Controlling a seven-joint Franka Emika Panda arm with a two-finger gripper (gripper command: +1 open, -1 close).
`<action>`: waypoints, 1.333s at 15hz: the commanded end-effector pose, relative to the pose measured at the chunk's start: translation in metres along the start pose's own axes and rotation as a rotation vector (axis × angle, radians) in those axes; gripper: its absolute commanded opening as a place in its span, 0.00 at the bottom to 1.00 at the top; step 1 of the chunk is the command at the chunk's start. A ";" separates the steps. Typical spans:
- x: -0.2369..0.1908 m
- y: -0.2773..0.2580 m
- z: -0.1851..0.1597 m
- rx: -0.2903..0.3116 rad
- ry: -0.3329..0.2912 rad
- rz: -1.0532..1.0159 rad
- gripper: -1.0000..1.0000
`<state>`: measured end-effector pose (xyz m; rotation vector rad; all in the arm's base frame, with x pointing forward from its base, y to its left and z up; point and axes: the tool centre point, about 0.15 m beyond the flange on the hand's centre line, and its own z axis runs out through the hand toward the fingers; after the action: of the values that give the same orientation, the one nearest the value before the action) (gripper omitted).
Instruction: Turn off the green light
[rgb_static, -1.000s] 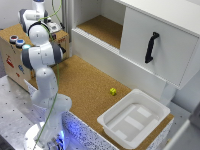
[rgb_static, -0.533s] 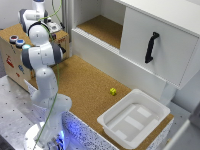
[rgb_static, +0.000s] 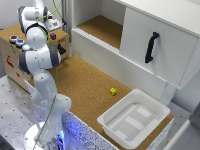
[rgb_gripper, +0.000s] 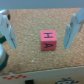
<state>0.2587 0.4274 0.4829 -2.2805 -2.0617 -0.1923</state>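
Three round buttons sit on top of a wooden box at the exterior view's left. The green light is the pale cyan-green one, right beside my arm's elbow. Behind it are a blue button and a dark red button. My gripper hovers over the far end of the box, away from the buttons. In the wrist view my gripper is open, its fingers standing either side of a red cube marked "H". The same red cube does not show in the exterior view.
A white tray lies at the cork table's near corner, with a small yellow object beside it. A white cabinet with a black handle and an open shelf stands at the back.
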 end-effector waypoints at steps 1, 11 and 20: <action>-0.006 -0.044 -0.018 0.062 -0.049 -0.015 1.00; 0.027 -0.116 -0.019 0.001 -0.126 0.239 0.00; 0.014 -0.118 -0.011 -0.018 -0.145 0.307 0.00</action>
<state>0.1432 0.4501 0.4949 -2.5606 -1.7596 -0.0844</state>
